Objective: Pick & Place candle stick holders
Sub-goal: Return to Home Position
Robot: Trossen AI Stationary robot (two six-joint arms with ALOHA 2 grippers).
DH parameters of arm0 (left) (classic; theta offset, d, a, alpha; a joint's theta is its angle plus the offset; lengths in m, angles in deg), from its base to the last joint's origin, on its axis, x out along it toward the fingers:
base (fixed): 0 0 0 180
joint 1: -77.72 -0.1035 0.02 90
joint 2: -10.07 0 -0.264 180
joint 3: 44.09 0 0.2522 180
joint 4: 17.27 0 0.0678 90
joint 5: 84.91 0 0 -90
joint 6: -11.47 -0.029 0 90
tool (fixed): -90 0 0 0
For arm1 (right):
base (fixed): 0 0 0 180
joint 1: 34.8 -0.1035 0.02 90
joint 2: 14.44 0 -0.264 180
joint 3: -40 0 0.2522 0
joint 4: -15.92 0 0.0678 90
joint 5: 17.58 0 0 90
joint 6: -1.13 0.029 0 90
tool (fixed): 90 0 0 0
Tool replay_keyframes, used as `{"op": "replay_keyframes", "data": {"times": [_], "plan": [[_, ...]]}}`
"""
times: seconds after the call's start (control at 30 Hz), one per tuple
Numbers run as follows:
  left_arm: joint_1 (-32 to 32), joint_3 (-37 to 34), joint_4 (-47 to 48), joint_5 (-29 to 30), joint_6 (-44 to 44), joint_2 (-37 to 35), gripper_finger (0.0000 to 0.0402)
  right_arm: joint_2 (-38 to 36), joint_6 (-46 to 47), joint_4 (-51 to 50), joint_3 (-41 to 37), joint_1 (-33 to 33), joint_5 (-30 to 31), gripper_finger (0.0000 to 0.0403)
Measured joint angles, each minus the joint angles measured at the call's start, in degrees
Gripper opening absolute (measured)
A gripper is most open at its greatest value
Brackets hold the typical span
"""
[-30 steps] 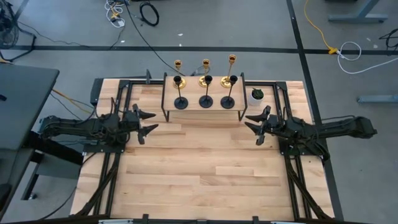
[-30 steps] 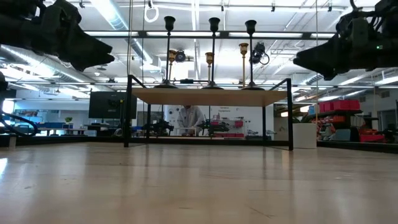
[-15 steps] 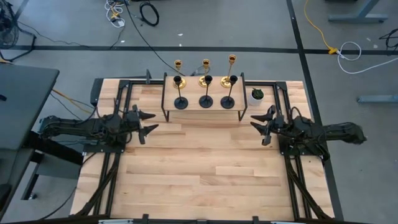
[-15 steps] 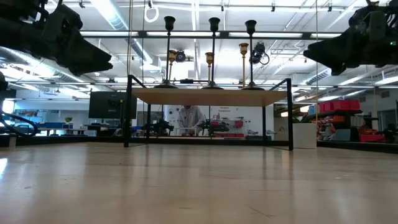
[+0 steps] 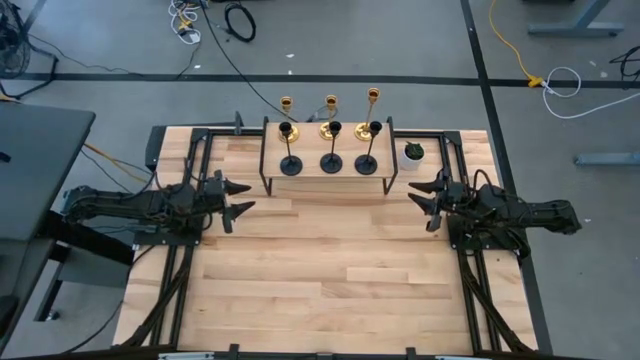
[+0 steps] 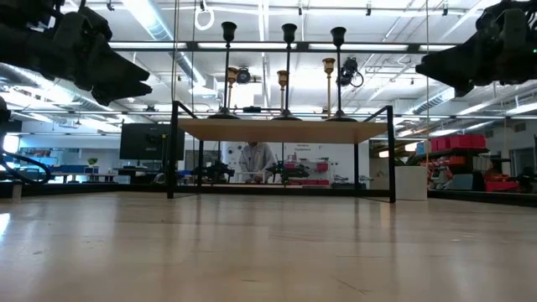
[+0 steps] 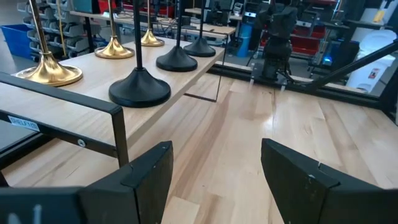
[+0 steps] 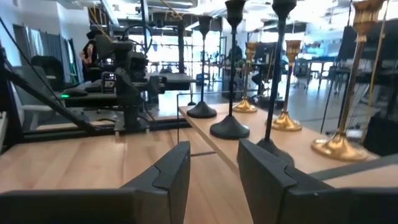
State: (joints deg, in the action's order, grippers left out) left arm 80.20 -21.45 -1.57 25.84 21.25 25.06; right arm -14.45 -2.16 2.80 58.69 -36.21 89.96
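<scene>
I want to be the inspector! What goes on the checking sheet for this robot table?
Surface: wooden table, with a low shelf at its far edge.
Job's things: three black candle stick holders in front, three gold candle stick holders behind, all upright on the shelf.
Clutter: small white plant pot right of the shelf.
Grippers: left gripper and right gripper open, empty, above the table.
Cables: black cable, yellow cable and white cable on the floor.
Surroundings: a person far behind the shelf.
</scene>
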Motion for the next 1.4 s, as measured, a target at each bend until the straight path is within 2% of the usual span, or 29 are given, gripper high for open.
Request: {"op": "replay_keyframes", "data": {"times": [0.23, 0.4, 0.67, 0.8, 1.4], "plan": [[-0.01, -1.33, -0.84, -0.24, 0.00, -1.43, 0.0245, 0.00, 5.66, -4.38, 0.02, -0.02, 0.00, 0.0135], [0.00, -7.79, -5.27, -1.19, 0.03, -7.90, 0.0245, 0.00, 5.95, -4.58, 0.02, -0.01, 1.09, 0.0135], [-0.44, -8.37, -8.91, -3.39, 0.03, -14.87, 0.0245, 0.00, -0.60, -4.47, 0.02, -0.04, 1.51, 0.0135], [-0.44, -8.37, -12.84, -3.56, 0.04, -14.88, 0.0245, 0.04, -2.22, -4.21, 0.02, -0.04, 1.41, 0.0135], [-4.20, -8.41, -11.04, -3.89, 0.04, -14.88, 0.0245, 0.26, -1.74, -4.16, 0.00, -0.04, 1.31, 0.0135]]}}
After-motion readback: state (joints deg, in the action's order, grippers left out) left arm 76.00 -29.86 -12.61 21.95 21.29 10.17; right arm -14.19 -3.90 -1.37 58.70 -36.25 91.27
